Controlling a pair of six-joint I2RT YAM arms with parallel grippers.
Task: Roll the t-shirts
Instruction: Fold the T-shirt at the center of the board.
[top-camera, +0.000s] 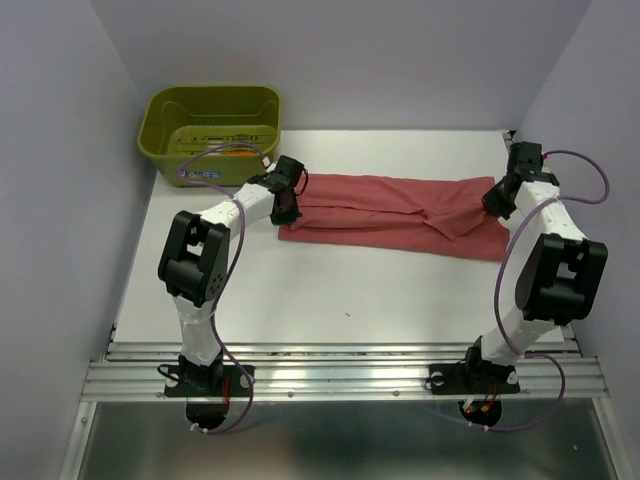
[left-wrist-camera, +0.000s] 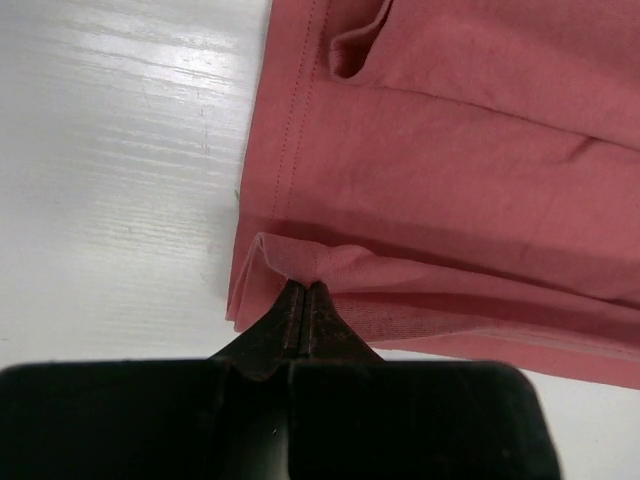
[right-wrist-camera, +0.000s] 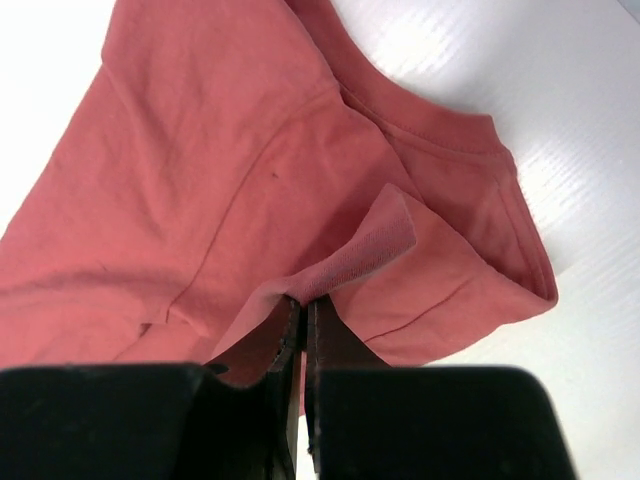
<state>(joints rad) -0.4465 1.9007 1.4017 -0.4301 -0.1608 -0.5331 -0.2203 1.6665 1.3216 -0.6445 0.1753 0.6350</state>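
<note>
T-shirt (top-camera: 390, 210): lies stretched on white table (top-camera: 330, 290), ends pinched by closed left gripper (left-wrist-camera: 303, 287), right gripper (right-wrist-camera: 303, 300); pale walls (top-camera: 60, 150) around.

Left arm (top-camera: 200, 330) and right arm (top-camera: 520, 310) show white links (top-camera: 250, 205), black joints (top-camera: 192, 258), lilac cables (top-camera: 580, 155).
</note>
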